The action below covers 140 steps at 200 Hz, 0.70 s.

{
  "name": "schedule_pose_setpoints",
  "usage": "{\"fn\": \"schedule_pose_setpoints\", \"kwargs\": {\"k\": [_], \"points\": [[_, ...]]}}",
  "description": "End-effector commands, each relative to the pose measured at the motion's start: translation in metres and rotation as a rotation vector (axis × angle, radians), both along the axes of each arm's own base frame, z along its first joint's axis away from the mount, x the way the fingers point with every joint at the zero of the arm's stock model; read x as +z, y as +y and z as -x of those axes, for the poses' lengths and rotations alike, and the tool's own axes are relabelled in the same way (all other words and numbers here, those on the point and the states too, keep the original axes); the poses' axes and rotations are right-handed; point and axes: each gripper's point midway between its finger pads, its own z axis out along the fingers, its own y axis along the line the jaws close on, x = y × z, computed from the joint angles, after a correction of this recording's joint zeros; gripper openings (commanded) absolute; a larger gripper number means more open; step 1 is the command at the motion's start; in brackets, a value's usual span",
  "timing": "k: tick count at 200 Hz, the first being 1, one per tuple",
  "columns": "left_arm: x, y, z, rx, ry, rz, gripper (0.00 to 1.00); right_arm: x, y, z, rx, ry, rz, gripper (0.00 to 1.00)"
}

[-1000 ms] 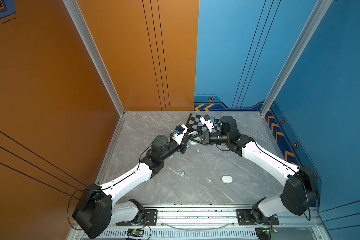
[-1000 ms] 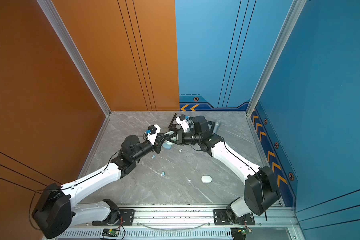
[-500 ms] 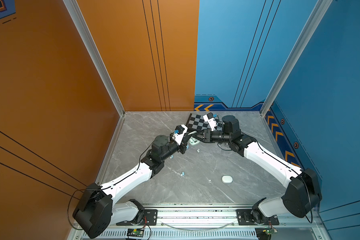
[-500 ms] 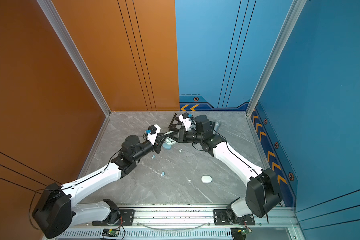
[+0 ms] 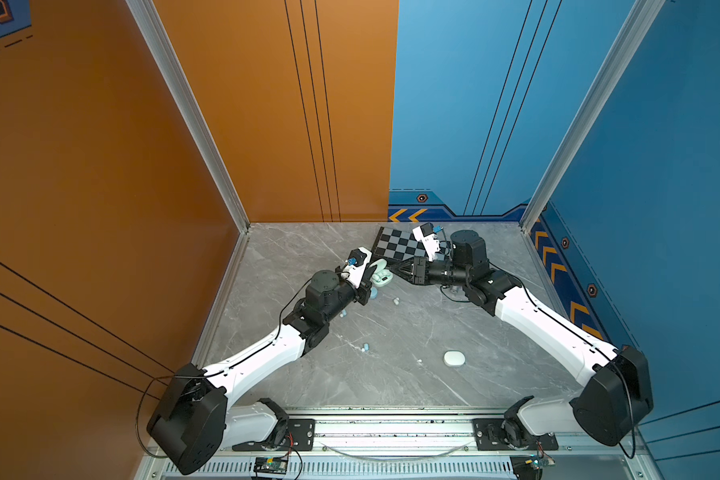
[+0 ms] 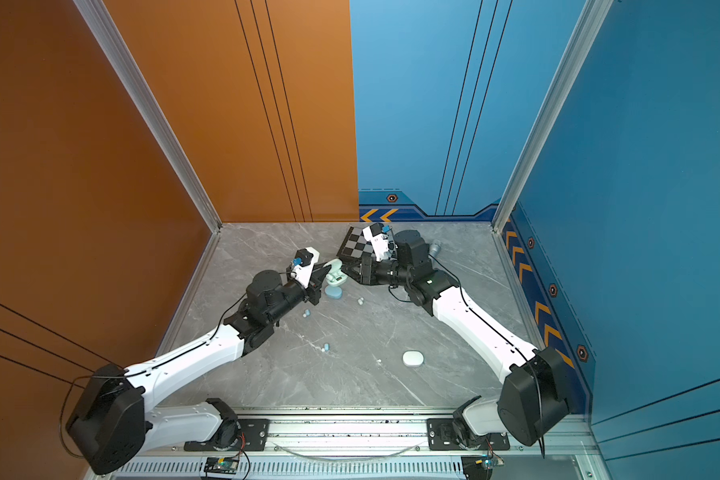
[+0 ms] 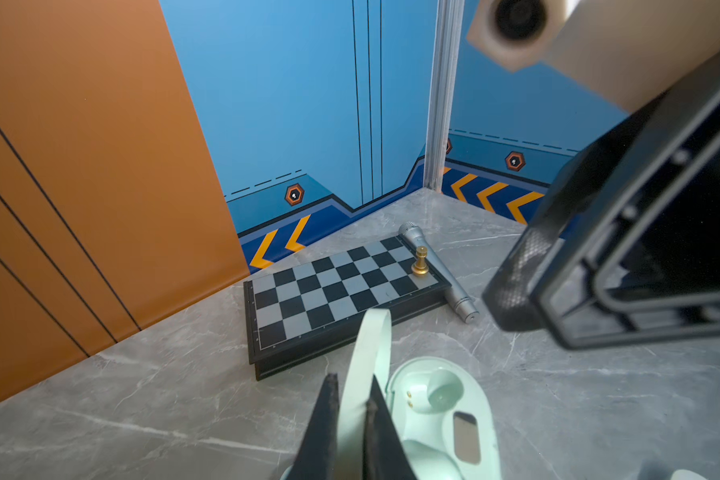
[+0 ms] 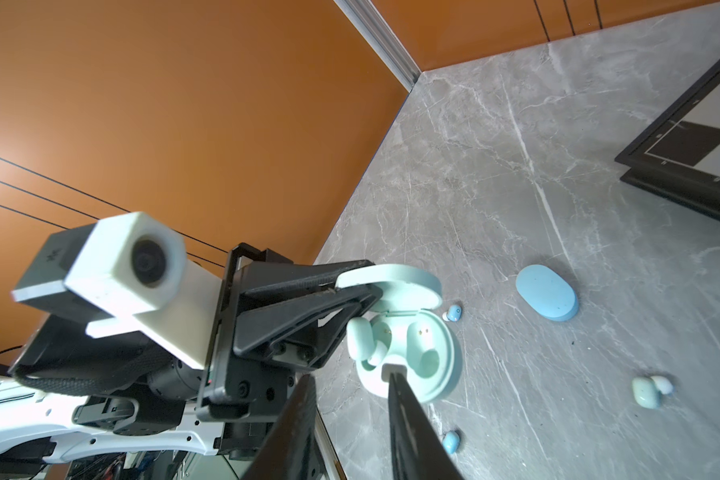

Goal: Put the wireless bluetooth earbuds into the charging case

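The left jaws are pinched tight on the raised lid (image 7: 368,353) of the open mint-green plastic charging case (image 8: 412,365), holding the lid upright above the base. The right jaws stand a little apart with nothing between them. One black fingertip (image 8: 398,386) lies over the front rim of the base, and I cannot tell whether it touches.

In the base, a mint-green bean-shaped earbud (image 8: 360,340) sits in one socket. The neighbouring socket (image 8: 425,349) shows its gold contacts. In both top views the case hangs just below the middle of the frame, between the tips of the two arms, well above the grey marble tabletop (image 5: 391,382).

Just below it in the frame lies a closed light-blue pill-shaped case (image 5: 373,294), with a tiny blue-and-white earbud (image 8: 454,312) near both cases. A pale earbud (image 5: 395,300) lies to the right of the blue case. A light-blue earbud (image 5: 343,312) lies close by the left arm's wrist, and another light-blue earbud (image 5: 366,346) lies lower, near the centre of the frame. A closed white pill-shaped case (image 5: 454,358) rests well apart, at lower right of centre.

Above the open case lies a black-and-silver chessboard (image 7: 337,286), with a small gold chess piece (image 7: 420,262) standing upright near one corner. A silver microphone (image 7: 437,270) lies along that edge of the board.
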Motion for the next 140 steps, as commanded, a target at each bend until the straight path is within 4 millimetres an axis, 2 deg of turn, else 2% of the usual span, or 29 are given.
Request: {"fn": "schedule_pose_setpoints", "kwargs": {"k": [1,47,93,140], "points": [[-0.031,0.014,-0.005,0.091,0.057,-0.094,0.0,-0.003,-0.014,0.0,-0.052,-0.021,0.043,0.32],[-0.058,0.017,-0.007,0.108,0.133,-0.165,0.0,-0.027,-0.035,-0.003,-0.142,-0.033,0.179,0.31],[-0.07,0.016,-0.01,0.111,0.173,-0.216,0.0,-0.047,-0.049,0.0,-0.17,-0.04,0.3,0.31],[-0.069,0.01,-0.012,0.095,0.172,-0.233,0.0,-0.069,-0.05,0.006,-0.151,-0.042,0.394,0.31]]}}
